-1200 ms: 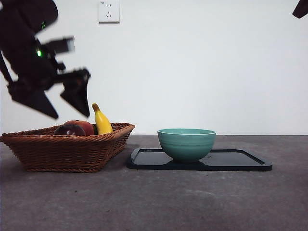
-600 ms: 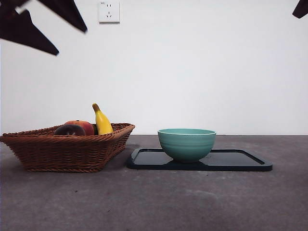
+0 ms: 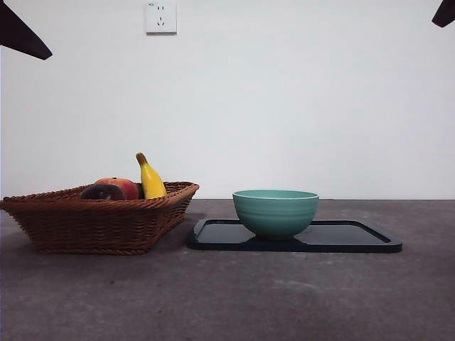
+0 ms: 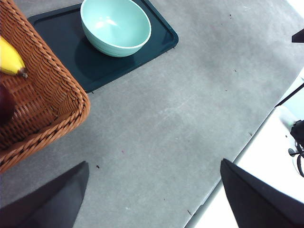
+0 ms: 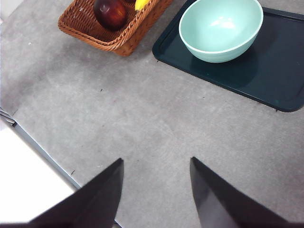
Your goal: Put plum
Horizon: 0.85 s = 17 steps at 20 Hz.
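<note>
At the left of the front view a black tip (image 3: 21, 34) of one arm shows in the top corner, high above the table (image 3: 234, 298). The left gripper (image 4: 152, 199), seen from its own wrist camera, hangs above bare grey tabletop with its two black jaws spread wide and nothing between them. Below that corner stands a brown woven basket (image 3: 99, 222), resting on the table. The plum (image 3: 103, 192) lies inside it, dark maroon and glossy, just in front of a red-orange fruit (image 3: 122, 186) that it appears to touch; in the right wrist view the plum (image 5: 110, 13) sits on the basket's floor, near one wall. A yellow banana (image 3: 151, 177) leans upright beside the two fruits, its dark stem end pointing up above the basket rim. Just to the right of the basket lies a flat black tray (image 3: 355, 238), close to the basket; whether they touch cannot be told. A teal bowl (image 3: 276, 212) stands upright on the left half of the tray, and the wrist views show no contents inside it. In the top right corner another black tip (image 3: 444, 13) shows. The right gripper (image 5: 156, 194) hovers over bare table, well apart from the basket and the tray, jaws parted and holding nothing.
</note>
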Tool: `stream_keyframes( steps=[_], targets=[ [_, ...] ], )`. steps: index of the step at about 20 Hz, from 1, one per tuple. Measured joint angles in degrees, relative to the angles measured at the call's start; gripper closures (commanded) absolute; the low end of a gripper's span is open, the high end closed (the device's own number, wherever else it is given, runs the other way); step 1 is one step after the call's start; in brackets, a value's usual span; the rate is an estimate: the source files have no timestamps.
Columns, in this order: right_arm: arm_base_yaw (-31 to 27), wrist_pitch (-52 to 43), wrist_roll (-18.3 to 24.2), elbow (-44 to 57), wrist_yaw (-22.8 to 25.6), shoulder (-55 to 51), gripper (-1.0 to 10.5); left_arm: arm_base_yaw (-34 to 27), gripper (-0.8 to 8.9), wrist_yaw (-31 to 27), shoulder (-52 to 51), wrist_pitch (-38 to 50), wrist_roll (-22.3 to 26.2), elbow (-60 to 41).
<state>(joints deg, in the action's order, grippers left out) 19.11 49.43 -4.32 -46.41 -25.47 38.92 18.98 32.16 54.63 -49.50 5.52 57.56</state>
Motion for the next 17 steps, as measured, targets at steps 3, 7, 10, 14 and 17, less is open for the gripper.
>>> stream_keyframes(
  steps=[3,7,10,14,17],
  targets=[
    [0.0,0.0,-0.1,0.0,0.0,0.0,7.2,0.0,3.77,0.0,0.0,0.0,0.0,0.0],
    [0.0,-1.8,-2.3,0.0,0.6,0.0,7.1,0.0,3.77,0.0,0.0,0.0,0.0,0.0],
    [0.0,-7.0,-7.5,-1.0,1.8,2.4,6.5,0.0,3.77,0.0,0.0,0.0,0.0,0.0],
    [0.0,-8.6,-10.6,-10.0,6.0,14.4,6.5,0.0,3.77,0.0,0.0,0.4,0.0,0.0],
    [-0.2,-8.5,-10.5,-19.2,6.3,26.1,6.5,0.0,3.77,0.0,0.0,0.4,0.0,0.0]
  ],
)
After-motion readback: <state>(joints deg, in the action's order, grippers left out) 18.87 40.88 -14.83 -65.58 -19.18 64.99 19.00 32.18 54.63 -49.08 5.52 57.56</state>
